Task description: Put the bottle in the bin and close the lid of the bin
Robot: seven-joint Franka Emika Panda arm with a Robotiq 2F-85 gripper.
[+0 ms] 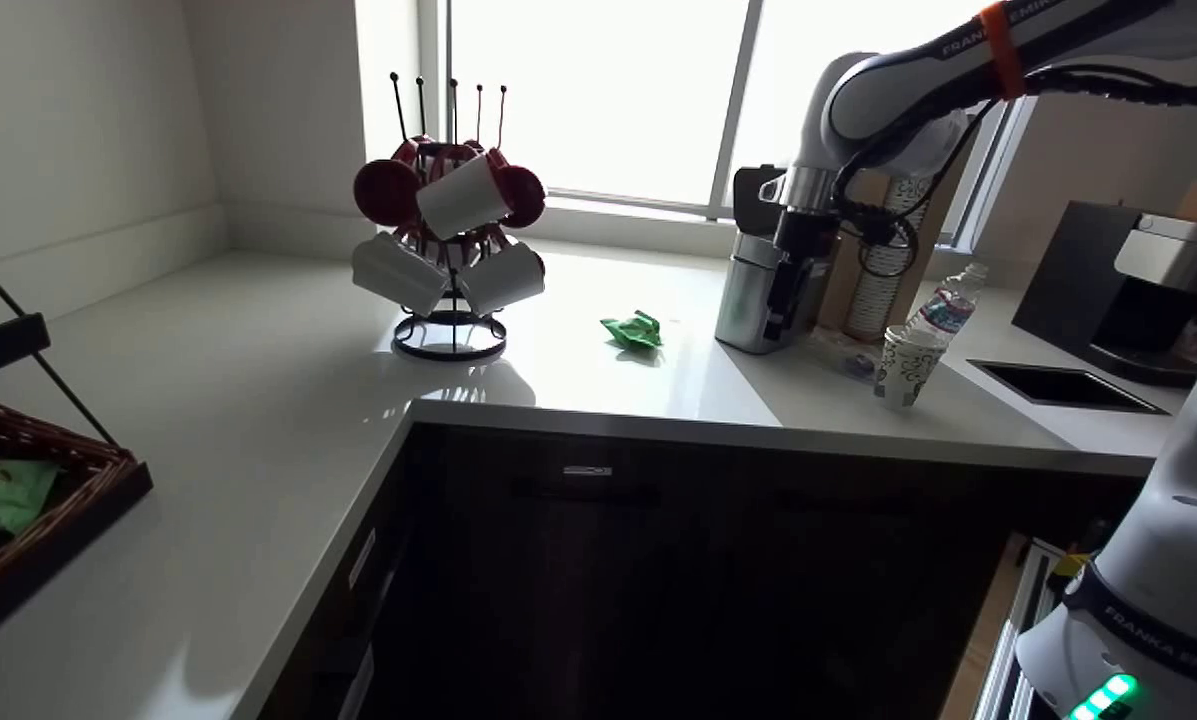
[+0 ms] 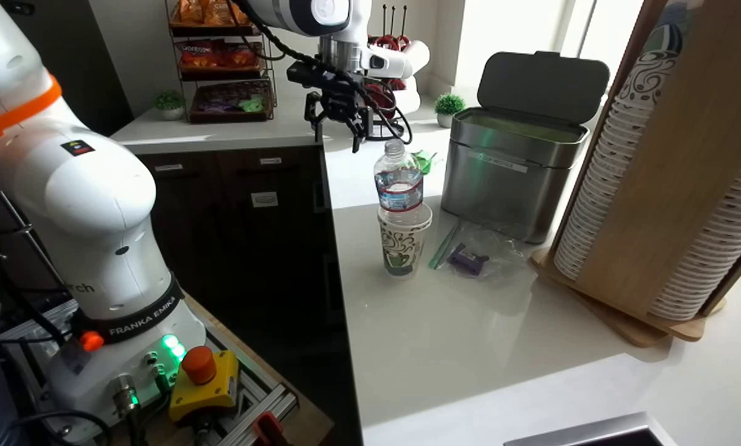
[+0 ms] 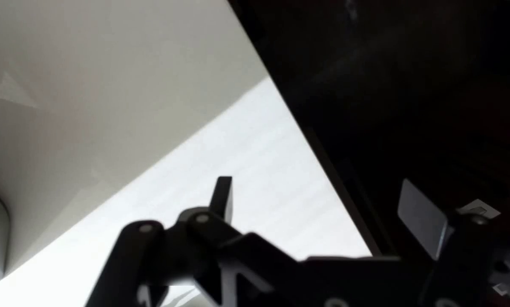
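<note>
Currently bottle [image 2: 398,181] in cup [image 2: 401,253]; lid [image 2: 542,87] raised on bin [image 2: 500,186]; hand [image 2: 337,142] spread.

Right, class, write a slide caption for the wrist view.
Black two-fingered gripper, open and empty, above a flat, partly sunlit white countertop.

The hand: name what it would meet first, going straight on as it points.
Most likely the sunlit part of the countertop, near its edge: the hand points down there. In the wrist view, one finger appears past that edge and might miss the surface; depth is unclear.

Bottle [image 2: 398,179] base hidden by cup [image 2: 401,251], basket [image 1: 103,468] cropped
</note>
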